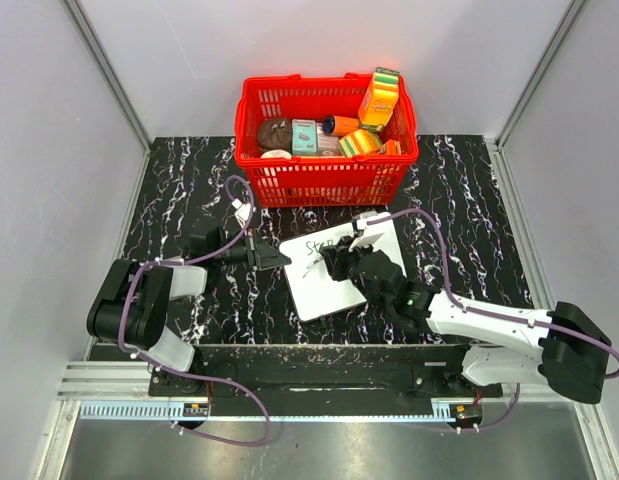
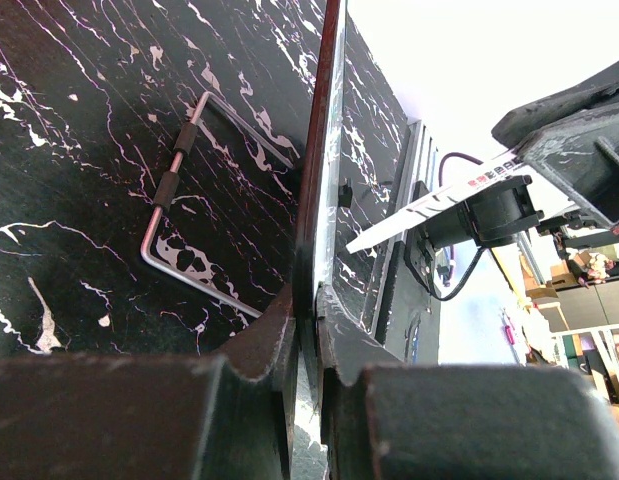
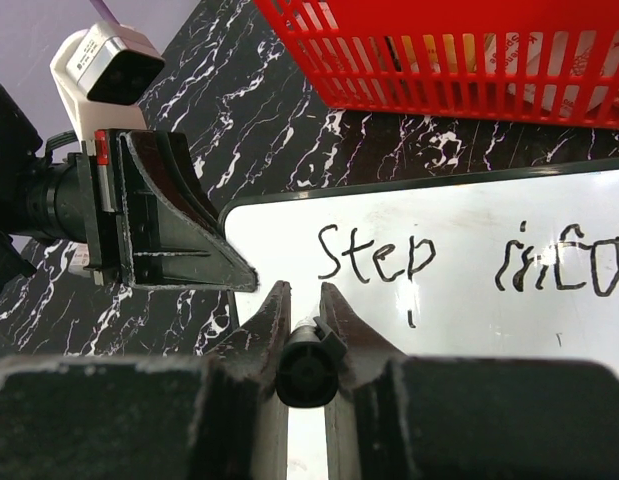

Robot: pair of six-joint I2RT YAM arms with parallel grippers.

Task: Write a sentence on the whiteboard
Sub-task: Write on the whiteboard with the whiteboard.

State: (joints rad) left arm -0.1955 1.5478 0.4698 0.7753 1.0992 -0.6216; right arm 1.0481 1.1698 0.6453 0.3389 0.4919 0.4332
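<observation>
The whiteboard (image 1: 324,290) stands tilted on the black marble table in front of the red basket. In the right wrist view the whiteboard (image 3: 469,330) bears the sentence (image 3: 374,255), which reads "Step" and then roughly "into" on one line, with a short stroke below it. My left gripper (image 1: 272,257) is shut on the board's left edge; the left wrist view shows the jaws (image 2: 311,300) pinching the thin board edge-on. My right gripper (image 1: 334,262) is over the board, shut on a black-capped marker (image 3: 307,365) that points at the board's left part.
The red basket (image 1: 327,165), full of groceries, stands just behind the board and fills the top of the right wrist view (image 3: 449,60). A bent metal wire (image 2: 174,200) stand sticks out from the back of the board. Grey walls enclose the table.
</observation>
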